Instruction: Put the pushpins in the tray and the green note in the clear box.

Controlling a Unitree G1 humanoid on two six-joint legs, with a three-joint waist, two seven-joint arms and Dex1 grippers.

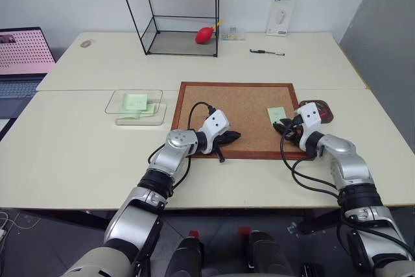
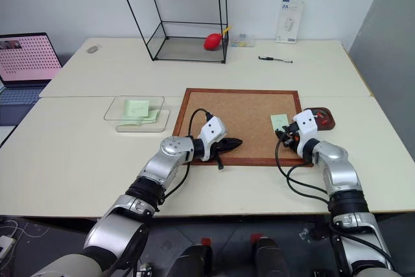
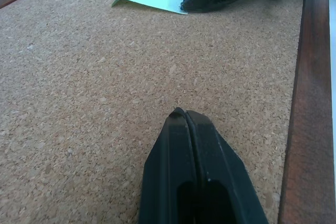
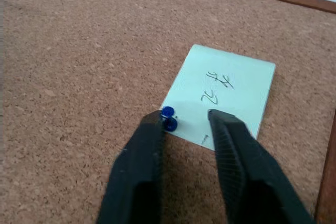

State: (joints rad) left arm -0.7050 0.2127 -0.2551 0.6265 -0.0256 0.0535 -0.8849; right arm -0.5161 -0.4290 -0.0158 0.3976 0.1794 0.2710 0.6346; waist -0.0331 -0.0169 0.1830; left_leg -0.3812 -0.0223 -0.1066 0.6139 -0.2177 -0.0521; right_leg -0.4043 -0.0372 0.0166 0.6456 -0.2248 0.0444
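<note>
The green note still lay pinned to the cork board near its right edge — a blue pushpin held one corner. The right tool stood part-open over that corner, one finger touching the pin, its grip not yet certain. The left tool rested shut and empty over the board. In the tray, beside the board on the table, something red showed. The clear box held pale green paper already.
</note>
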